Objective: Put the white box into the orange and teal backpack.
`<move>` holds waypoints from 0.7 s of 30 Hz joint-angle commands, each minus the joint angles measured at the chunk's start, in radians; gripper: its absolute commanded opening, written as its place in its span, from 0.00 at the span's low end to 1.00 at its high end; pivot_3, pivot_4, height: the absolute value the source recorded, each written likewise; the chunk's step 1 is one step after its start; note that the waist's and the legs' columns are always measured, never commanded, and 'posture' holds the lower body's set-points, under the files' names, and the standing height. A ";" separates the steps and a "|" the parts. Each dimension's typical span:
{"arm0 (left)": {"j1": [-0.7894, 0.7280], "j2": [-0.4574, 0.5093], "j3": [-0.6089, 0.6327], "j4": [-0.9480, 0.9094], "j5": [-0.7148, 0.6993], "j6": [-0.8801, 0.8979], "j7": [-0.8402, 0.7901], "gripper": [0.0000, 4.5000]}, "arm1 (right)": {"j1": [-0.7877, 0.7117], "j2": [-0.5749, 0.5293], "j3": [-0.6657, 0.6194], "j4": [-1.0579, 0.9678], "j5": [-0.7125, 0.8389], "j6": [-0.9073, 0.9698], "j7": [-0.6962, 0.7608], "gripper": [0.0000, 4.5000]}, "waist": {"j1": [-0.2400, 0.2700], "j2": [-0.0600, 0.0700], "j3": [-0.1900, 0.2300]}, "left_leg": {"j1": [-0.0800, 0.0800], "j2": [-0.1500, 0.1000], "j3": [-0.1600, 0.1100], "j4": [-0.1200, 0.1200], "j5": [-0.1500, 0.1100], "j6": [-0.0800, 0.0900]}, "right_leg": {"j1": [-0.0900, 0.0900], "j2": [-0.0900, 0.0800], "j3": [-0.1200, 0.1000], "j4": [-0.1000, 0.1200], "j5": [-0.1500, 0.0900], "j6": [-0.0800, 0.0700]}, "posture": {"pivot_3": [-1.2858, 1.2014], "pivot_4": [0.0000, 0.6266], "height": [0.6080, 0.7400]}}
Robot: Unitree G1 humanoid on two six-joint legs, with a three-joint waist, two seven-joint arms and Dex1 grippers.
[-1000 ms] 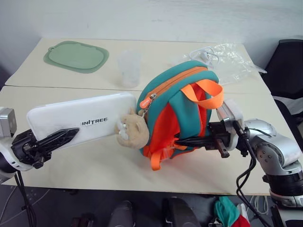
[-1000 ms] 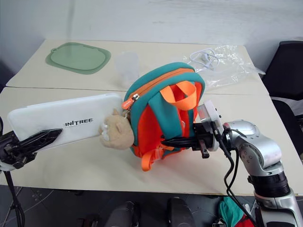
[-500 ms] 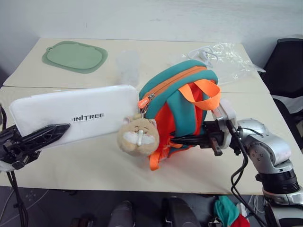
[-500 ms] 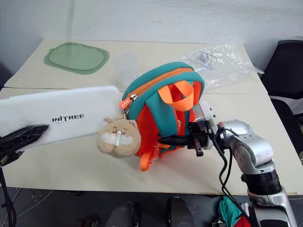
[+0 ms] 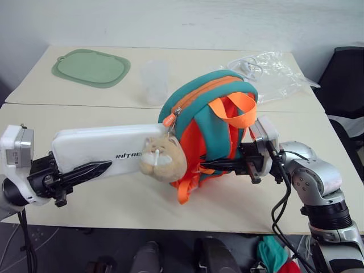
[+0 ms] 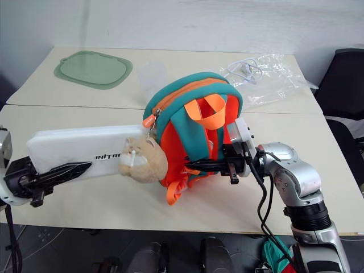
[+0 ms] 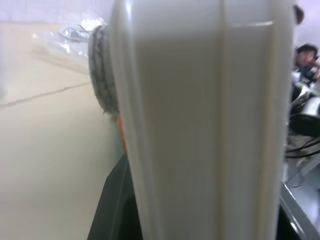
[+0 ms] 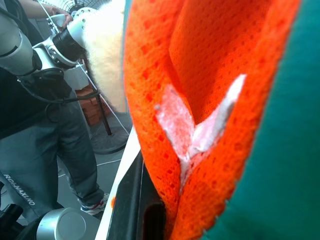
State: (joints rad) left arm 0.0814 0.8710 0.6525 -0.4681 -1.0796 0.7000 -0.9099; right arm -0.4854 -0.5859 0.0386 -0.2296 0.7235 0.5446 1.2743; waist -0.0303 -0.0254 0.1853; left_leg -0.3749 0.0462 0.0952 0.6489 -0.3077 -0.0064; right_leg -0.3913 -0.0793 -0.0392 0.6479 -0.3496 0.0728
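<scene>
Left eye view, near to far: one left tool [image 5: 94,169] clamped on one white box [image 5: 96,149], held level above the surface [image 5: 85,207], its far end at the backpack's zipper side – lettering half hidden, "INTR" readable. One tan plush charm [image 5: 163,159] dangling over that end. One right tool [image 5: 219,166] clenched on the orange underside of one orange and teal backpack [image 5: 207,128], held upright. Farther back – one clear cup [image 5: 154,81], one green mat [image 5: 91,67], one crinkled clear bag [image 5: 267,74].
</scene>
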 commanded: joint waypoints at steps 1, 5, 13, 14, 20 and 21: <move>-0.080 -0.023 -0.035 -0.002 0.071 -0.088 0.043 0.30 | 0.000 -0.009 0.003 -0.023 0.005 -0.007 0.015 0.04 | 0.003 0.000 0.000 | 0.000 0.000 0.000 0.000 0.000 0.000 | 0.000 0.000 0.000 0.000 0.000 0.000 | 0.52 0.24 1.00; -0.170 -0.016 -0.095 -0.015 0.059 -0.063 0.078 0.30 | 0.008 -0.023 0.006 -0.031 0.012 0.010 0.027 0.04 | 0.002 0.000 0.000 | -0.001 0.000 0.000 0.000 0.000 0.000 | 0.000 0.000 0.000 0.000 0.000 0.000 | 0.52 0.24 1.00; -0.315 0.039 -0.252 0.010 0.068 0.012 0.067 0.30 | 0.028 -0.053 0.022 -0.053 0.013 0.023 0.057 0.04 | 0.002 0.000 0.000 | -0.001 0.000 0.000 0.000 0.000 0.001 | 0.000 0.001 -0.001 -0.001 0.000 0.001 | 0.52 0.24 1.00; -0.344 0.036 -0.286 0.021 0.084 0.016 0.070 0.30 | 0.028 -0.053 0.024 -0.054 0.014 0.025 0.057 0.04 | 0.003 0.000 0.000 | -0.001 0.000 0.000 0.001 0.000 0.001 | 0.000 0.001 0.000 -0.001 0.000 0.001 | 0.52 0.24 1.00; -0.529 -0.046 -0.524 0.107 0.209 0.005 0.055 0.30 | 0.026 -0.039 0.032 -0.057 0.005 0.012 0.041 0.04 | 0.004 0.000 0.000 | -0.001 0.000 0.000 0.002 0.000 0.001 | 0.000 0.002 -0.001 0.001 0.001 0.001 | 0.52 0.24 1.00; -0.553 -0.066 -0.570 0.119 0.248 -0.002 0.057 0.30 | 0.027 -0.036 0.032 -0.060 0.005 0.012 0.036 0.04 | 0.004 0.000 0.000 | -0.001 0.000 0.000 0.002 0.000 0.001 | 0.000 0.002 -0.001 0.001 0.001 0.001 | 0.52 0.24 1.00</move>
State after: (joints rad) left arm -0.4424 0.8208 0.1450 -0.3458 -0.8848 0.7173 -0.8358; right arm -0.4552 -0.6247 0.0746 -0.2556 0.7229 0.5670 1.3150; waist -0.0259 -0.0255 0.1853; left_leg -0.3763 0.0460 0.0956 0.6514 -0.3071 -0.0057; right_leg -0.3913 -0.0775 -0.0397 0.6487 -0.3490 0.0740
